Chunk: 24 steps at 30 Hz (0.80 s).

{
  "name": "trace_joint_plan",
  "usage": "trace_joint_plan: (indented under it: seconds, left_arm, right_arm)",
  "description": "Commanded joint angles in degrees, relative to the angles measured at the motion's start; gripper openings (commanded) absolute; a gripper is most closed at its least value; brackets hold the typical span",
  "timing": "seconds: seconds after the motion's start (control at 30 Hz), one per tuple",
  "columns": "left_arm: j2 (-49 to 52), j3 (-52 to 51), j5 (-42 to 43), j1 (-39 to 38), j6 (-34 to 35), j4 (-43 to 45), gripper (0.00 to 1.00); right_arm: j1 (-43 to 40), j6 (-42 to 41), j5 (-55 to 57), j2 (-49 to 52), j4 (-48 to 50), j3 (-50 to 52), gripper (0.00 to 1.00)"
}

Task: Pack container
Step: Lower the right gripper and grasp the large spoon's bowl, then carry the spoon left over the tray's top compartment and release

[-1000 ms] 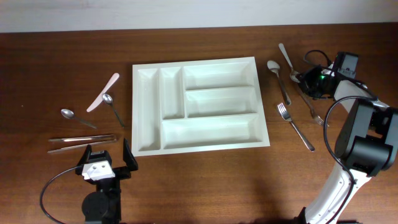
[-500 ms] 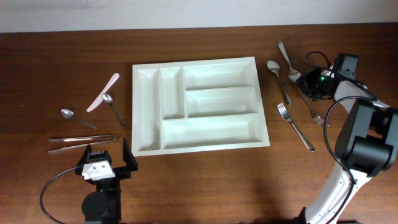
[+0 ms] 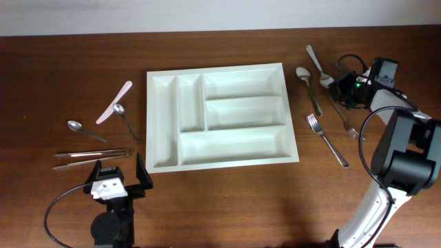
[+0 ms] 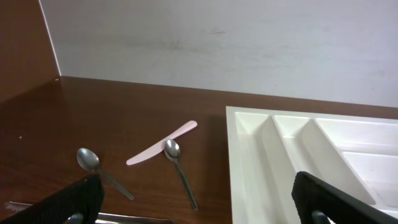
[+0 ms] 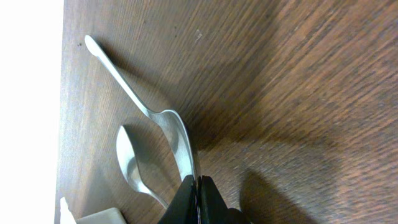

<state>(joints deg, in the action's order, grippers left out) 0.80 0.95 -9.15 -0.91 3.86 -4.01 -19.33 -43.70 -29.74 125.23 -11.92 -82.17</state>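
Currently gripping spoon point(image 5: 176, 132) by bowl rim in clenched right pincer point(image 5: 198, 183), upper right; left pincer point(image 3: 118, 167) released; container point(image 3: 234, 145) centre frame. Risks twisting loose on lifting: thin edge hold.

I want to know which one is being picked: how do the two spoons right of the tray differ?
The back spoon is pinched at its bowl by the shut right tool; the front spoon lies free. The back spoon's bowl is tipped on edge; the front spoon's lies flat, hollow up. The back spoon's handle points away; the front spoon's points toward the robot. Both are plain metal.
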Motion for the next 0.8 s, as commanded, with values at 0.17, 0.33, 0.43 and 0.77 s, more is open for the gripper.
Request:
trace_joint_plan:
  seconds: [0.17, 0.33, 0.43, 0.77]
  left_arm:
    - [-0.5, -0.4, 0.6, -0.2, -0.9, 0.1, 0.99]
    - [-0.5, -0.4, 0.6, -0.2, -0.9, 0.1, 0.99]
    - [-0.5, -0.4, 0.6, -0.2, -0.9, 0.1, 0.99]
    - [-0.5, -0.4, 0.6, -0.2, -0.9, 0.1, 0.99]
  right_arm:
    - [0.1, 0.3, -5.1, -1.1, 0.1, -1.5, 0.04]
    - [0.1, 1.8, -6.1, -2.6, -1.2, -1.8, 0.04]
    - [0.1, 3.9, -6.3, -3.0, -4.2, -3.5, 0.04]
    - [0.1, 7.8, -7.2, -3.2, -10.0, -12.4, 0.04]
